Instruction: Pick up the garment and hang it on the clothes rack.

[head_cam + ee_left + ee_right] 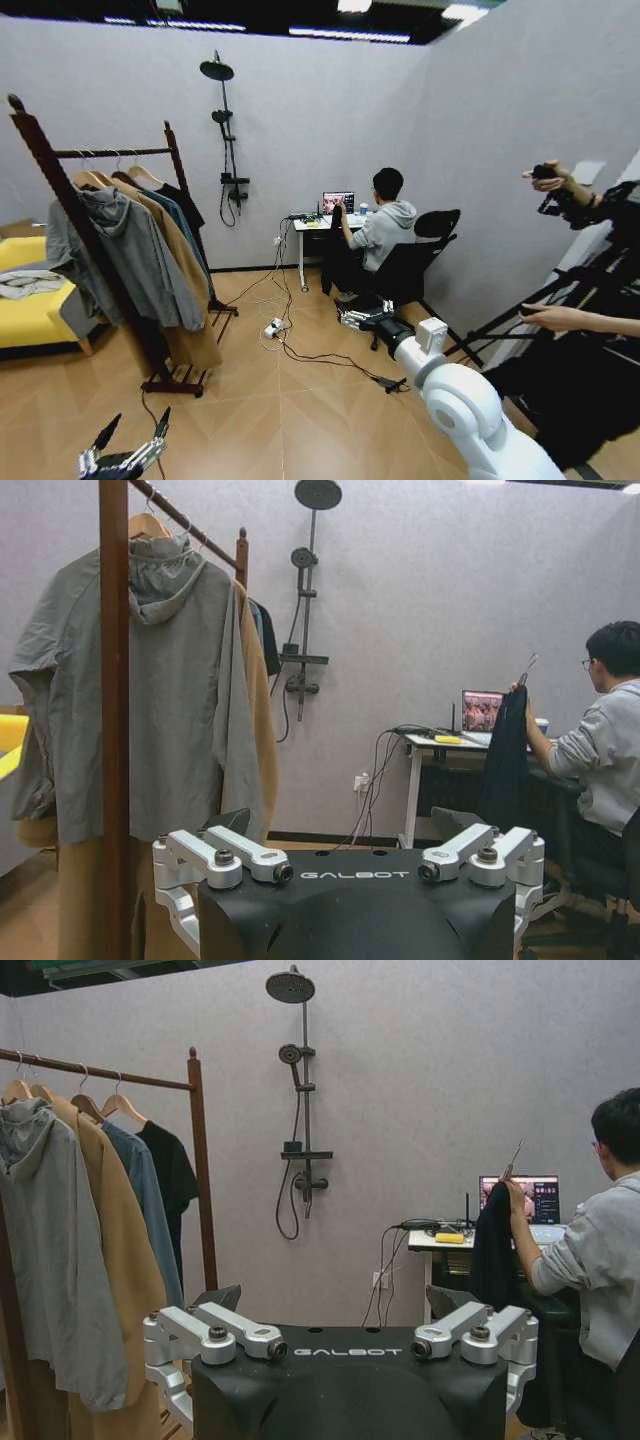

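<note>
1. Garment (495, 1245): we see a dark piece of clothing hanging from the raised hand (515, 1192) of a person seated at the desk (440, 1245), across the room by the far wall. It hangs straight down beside the desk edge, and a thin hanger hook sticks up above the hand.
2. We cannot make out any print on it from here.
3. We find the rack (115, 152) to our left, standing on the wooden floor, well apart from the desk.
4. On its bar we count a grey hoodie (130, 250) nearest us, then a tan coat (185, 290), a blue shirt (140, 1190) and a black shirt (172, 1175) at the far post, each on a light wooden hanger.
5. Our left gripper (138, 425) sits low at our left side near the rack's foot, its fingers spread wide apart with nothing between them.
6. Our right gripper (350, 318) reaches forward and low towards the seated person's chair; its fingers are also spread wide and grasp nothing.
7. Neither gripper touches the garment or the rack.
</note>
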### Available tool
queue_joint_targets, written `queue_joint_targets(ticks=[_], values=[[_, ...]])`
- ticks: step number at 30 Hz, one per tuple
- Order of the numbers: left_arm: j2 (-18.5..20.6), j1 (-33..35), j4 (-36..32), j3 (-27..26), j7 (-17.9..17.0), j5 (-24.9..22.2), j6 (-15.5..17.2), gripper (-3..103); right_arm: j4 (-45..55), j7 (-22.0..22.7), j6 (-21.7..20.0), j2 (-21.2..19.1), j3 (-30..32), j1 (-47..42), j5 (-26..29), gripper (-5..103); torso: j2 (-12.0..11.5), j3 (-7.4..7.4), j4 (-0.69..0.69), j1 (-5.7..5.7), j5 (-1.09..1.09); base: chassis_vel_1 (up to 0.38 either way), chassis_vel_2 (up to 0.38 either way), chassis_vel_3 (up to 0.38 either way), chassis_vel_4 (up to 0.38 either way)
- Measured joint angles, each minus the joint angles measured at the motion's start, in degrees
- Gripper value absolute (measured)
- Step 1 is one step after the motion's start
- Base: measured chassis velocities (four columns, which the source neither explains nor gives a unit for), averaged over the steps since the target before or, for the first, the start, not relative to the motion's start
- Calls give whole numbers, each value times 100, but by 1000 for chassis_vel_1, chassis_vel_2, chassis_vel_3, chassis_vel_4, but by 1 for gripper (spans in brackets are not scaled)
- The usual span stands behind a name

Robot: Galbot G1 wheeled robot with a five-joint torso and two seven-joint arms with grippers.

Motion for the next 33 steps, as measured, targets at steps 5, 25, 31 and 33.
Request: queue_joint_targets(ticks=[5, 25, 31, 33], values=[[0, 0, 0, 0, 0, 0, 0, 100, 0, -2, 22, 4, 0, -20, -19, 100, 0, 0, 0, 0, -1, 128, -136, -146, 140], [0, 0, 0, 0, 0, 0, 0, 100, -90, -398, 443, 97, 42, -219, -535, 100, -1, 0, 0, 2, -1, 55, -61, -55, 53], [0, 0, 0, 0, 0, 0, 0, 100, -91, -398, 443, 98, 45, -220, -541, 100, -1, 0, 0, 1, 0, 0, 0, 0, 0], [0, 0, 0, 0, 0, 0, 0, 100, -91, -397, 442, 98, 46, -221, -541, 100, -1, 0, 0, 1, 0, 0, 0, 0, 0]])
